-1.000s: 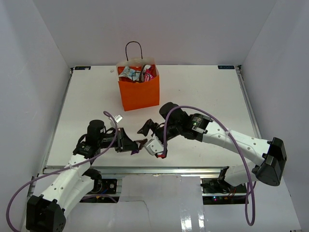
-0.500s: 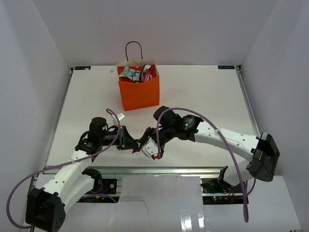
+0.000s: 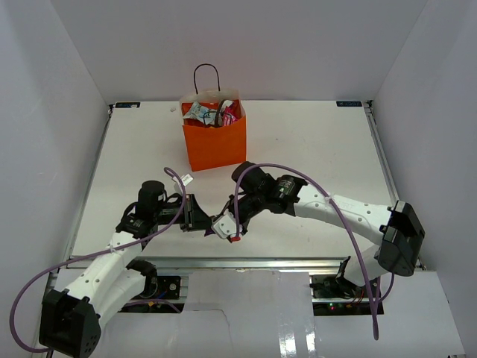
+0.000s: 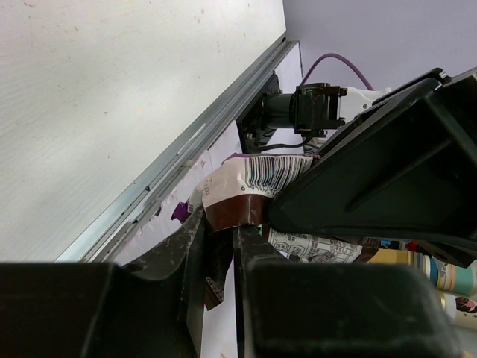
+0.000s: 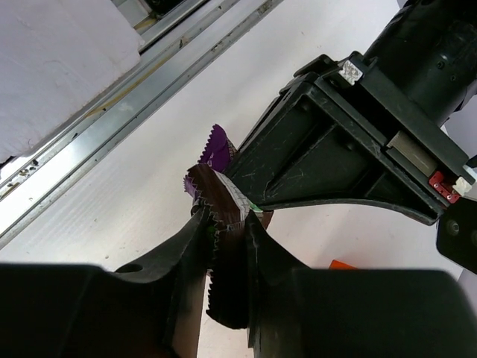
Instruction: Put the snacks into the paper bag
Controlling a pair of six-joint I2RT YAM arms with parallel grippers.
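A dark brown packet (image 3: pixel 214 228) with a barcode hangs well above the table's front, between my two grippers. My left gripper (image 3: pixel 208 223) is shut on one end of it; the left wrist view shows the packet (image 4: pixel 237 207) wedged between those fingers (image 4: pixel 195 246). From the right, my right gripper (image 3: pixel 224 221) is shut on the packet's serrated edge (image 5: pixel 223 209). The orange paper bag (image 3: pixel 215 143) stands upright behind them at the table's middle back. Several snacks (image 3: pixel 212 112) show in its open top.
A metal rail (image 3: pixel 223 261) runs along the table's near edge, below both grippers. Purple cables (image 3: pixel 291 168) loop over both arms. White walls close in the table on the left, right and back.
My right gripper moved left up to the left gripper and went from open to shut on the brown packet. The left arm barely moved.
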